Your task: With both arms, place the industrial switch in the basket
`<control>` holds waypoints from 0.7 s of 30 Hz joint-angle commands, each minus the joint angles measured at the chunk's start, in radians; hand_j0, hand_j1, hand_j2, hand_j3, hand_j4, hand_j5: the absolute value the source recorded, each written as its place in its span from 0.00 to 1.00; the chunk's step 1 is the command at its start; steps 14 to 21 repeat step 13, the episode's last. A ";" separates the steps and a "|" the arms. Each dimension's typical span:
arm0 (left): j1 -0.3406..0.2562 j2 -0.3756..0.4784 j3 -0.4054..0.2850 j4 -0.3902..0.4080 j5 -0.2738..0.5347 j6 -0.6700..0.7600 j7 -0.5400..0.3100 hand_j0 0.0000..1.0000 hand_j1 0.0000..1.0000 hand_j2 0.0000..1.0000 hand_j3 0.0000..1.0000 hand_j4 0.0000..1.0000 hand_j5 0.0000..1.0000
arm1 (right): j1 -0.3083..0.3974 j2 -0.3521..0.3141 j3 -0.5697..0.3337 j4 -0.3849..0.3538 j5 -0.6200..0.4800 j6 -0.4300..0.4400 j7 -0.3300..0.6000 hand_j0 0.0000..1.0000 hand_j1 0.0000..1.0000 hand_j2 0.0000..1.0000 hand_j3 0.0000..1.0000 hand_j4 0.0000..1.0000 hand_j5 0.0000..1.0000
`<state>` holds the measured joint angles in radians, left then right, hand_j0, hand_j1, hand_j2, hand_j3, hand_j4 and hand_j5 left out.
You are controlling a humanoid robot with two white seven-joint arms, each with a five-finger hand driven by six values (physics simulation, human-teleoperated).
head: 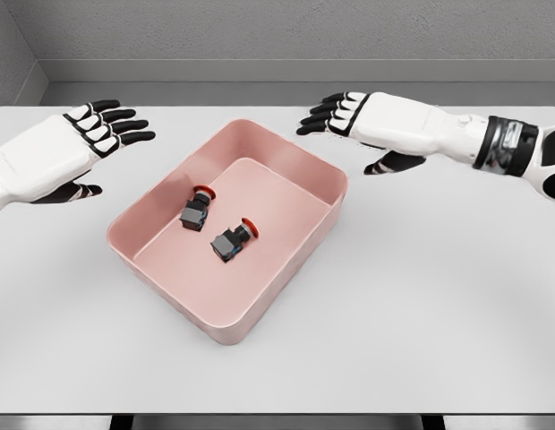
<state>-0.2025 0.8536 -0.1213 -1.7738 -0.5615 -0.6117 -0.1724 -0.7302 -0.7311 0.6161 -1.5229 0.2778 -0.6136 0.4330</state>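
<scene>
A pink basket (pixel 300 175) is sitting at an angle on the white table (pixel 421 305), roughly at the centre of the head view. Two industrial switches are lying on the basket floor, each a dark grey block with a red button cap: the first switch (pixel 196 211) is lying toward the left wall, its red cap pointing to the far side, and the second switch (pixel 232 243) is lying just beside it toward the near right, the two close but apart. Neither one is touching a hand. The left hand (pixel 94 134) is hovering left of the basket, well outside its rim, fingers spread and relaxed, grasping nothing. The right hand (pixel 349 116) is hovering beyond the basket's far right corner, fingers likewise extended and loose, thumb hanging below the palm, holding nothing.
</scene>
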 commanded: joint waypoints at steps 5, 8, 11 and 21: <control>-0.002 0.001 0.000 0.001 0.005 0.001 0.001 1.00 1.00 1.00 1.00 1.00 1.00 | 0.051 -0.123 -0.096 0.078 -0.077 0.003 0.000 1.00 1.00 1.00 1.00 1.00 1.00; 0.000 0.001 0.000 0.001 0.005 0.001 0.001 1.00 1.00 1.00 1.00 1.00 1.00 | 0.052 -0.125 -0.098 0.084 -0.077 0.003 0.001 1.00 1.00 1.00 1.00 1.00 1.00; 0.000 0.001 0.000 -0.001 0.005 0.001 0.001 1.00 1.00 1.00 1.00 1.00 1.00 | 0.055 -0.126 -0.101 0.081 -0.078 0.003 0.000 1.00 1.00 1.00 1.00 1.00 1.00; 0.000 0.001 0.000 0.001 0.005 0.001 0.001 1.00 1.00 1.00 1.00 1.00 1.00 | 0.055 -0.125 -0.101 0.079 -0.078 0.003 0.000 1.00 1.00 1.00 1.00 1.00 1.00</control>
